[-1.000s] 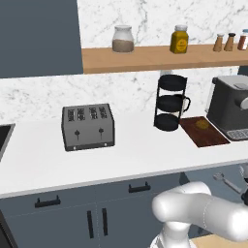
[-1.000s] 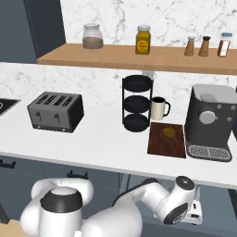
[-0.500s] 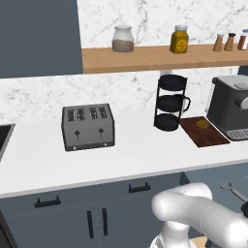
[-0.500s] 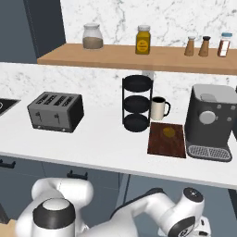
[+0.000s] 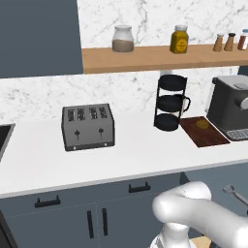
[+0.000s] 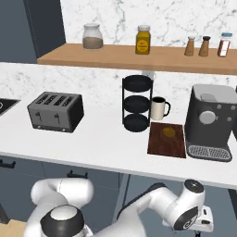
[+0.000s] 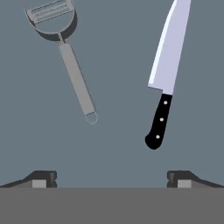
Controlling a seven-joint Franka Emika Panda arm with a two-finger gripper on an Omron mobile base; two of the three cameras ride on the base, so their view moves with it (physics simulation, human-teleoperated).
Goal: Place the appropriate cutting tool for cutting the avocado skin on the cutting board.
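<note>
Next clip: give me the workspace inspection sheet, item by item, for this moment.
Surface: white counter under a wooden shelf.
Job's things: avocado lies on the cutting board; knife and peeler lie apart on a flat grey surface in the hand view.
Clutter: toaster, tiered rack, mug, coffee machine; jars and shakers on the shelf.
Grippers: gripper open, fingers spread, holding nothing, facing both tools.
Cables: nothing seen.
Surroundings: marble backsplash, dark blue cabinets.
</note>
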